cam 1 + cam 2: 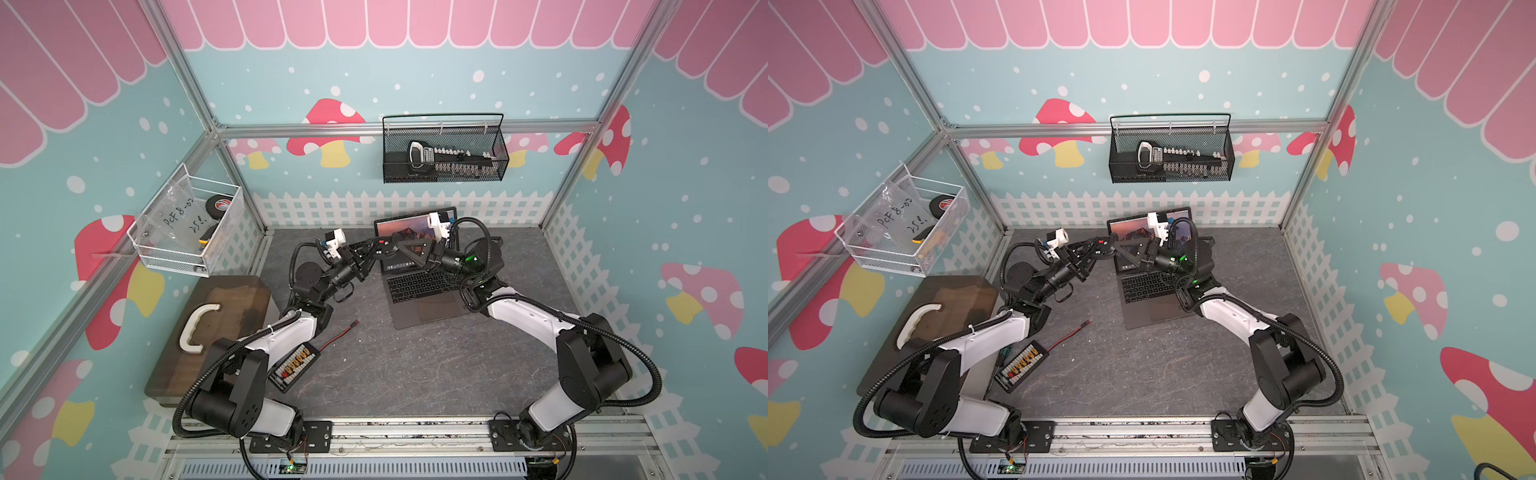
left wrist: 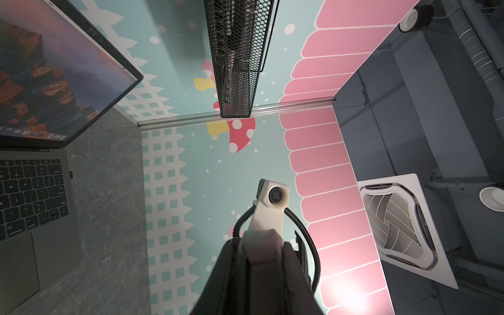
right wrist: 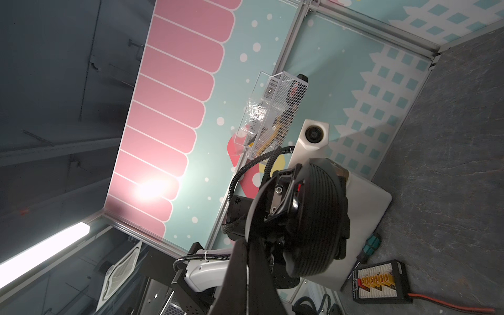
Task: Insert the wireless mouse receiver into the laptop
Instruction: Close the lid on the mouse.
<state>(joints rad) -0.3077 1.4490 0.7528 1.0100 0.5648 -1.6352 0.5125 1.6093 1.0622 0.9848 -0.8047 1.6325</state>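
Toward the worktop's (image 1: 415, 374) back the open laptop (image 1: 432, 309) lies long axis left to right, screen facing the arms: dark grey, black keys, orange mountain wallpaper. Above its left edge the left end effector (image 1: 373, 250) grasps a mouse (image 3: 316, 212); the right end effector (image 1: 398, 246) is clenched beside it. The receiver is too small to pick out.

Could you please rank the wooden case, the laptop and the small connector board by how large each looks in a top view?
1. wooden case, largest even though partly covered
2. laptop
3. connector board, clearly smallest
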